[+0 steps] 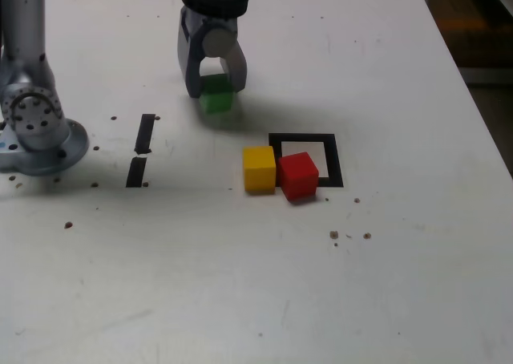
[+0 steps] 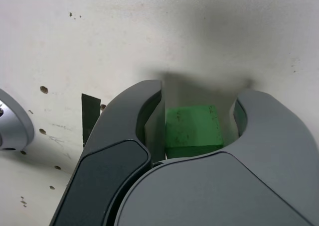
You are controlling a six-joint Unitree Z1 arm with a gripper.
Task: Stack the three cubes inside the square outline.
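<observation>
In the exterior view, the gripper stands on the white table, its jaws clamped on the green cube, well apart from the square outline toward that view's upper left. The red cube overlaps the outline's lower left corner; the yellow cube touches it outside. In the wrist view, the green cube sits between the gripper's grey fingers, beside a black tape strip.
</observation>
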